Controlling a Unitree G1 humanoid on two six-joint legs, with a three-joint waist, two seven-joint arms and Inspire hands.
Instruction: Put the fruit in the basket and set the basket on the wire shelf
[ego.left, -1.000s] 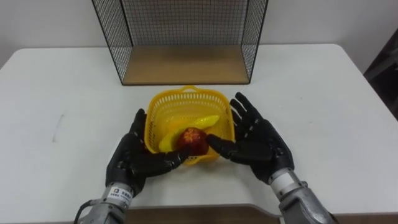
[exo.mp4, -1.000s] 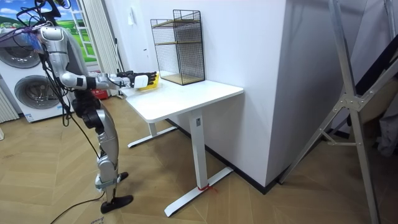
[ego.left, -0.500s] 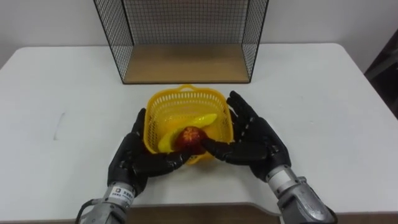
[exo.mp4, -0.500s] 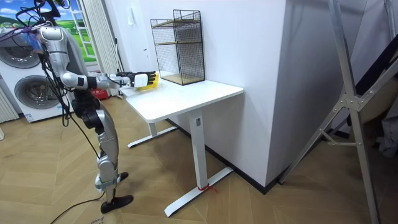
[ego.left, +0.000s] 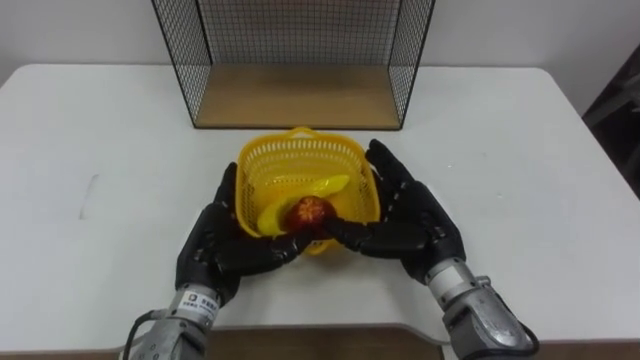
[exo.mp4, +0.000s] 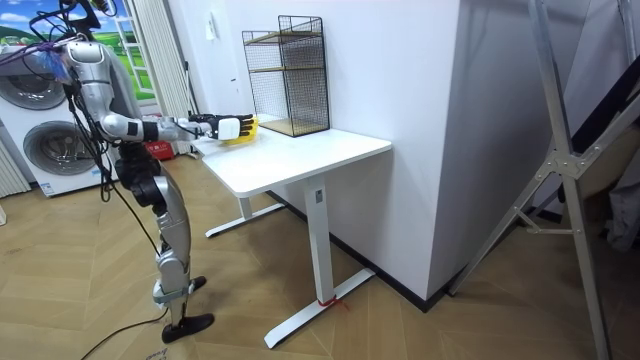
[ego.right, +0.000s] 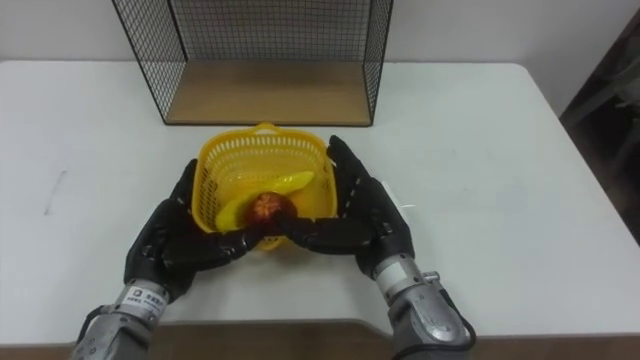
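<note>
A yellow plastic basket holds a yellow banana and a red apple. My left hand lies flat against its left side and my right hand against its right side. Both hands' fingers are straight and their thumbs meet over the basket's near edge. The wire shelf with a wooden floor stands just behind the basket, its open front facing me. In the room view I stand at the table's end with both arms stretched forward, holding the basket in front of the shelf.
The white table stretches wide to both sides of the basket. Its near edge runs just below my wrists. A white wall rises behind the shelf. In the room view, washing machines stand behind me.
My right hand has barely moved, and both thumbs are still at the basket's front. The basket has shifted slightly away from me, toward the shelf.
</note>
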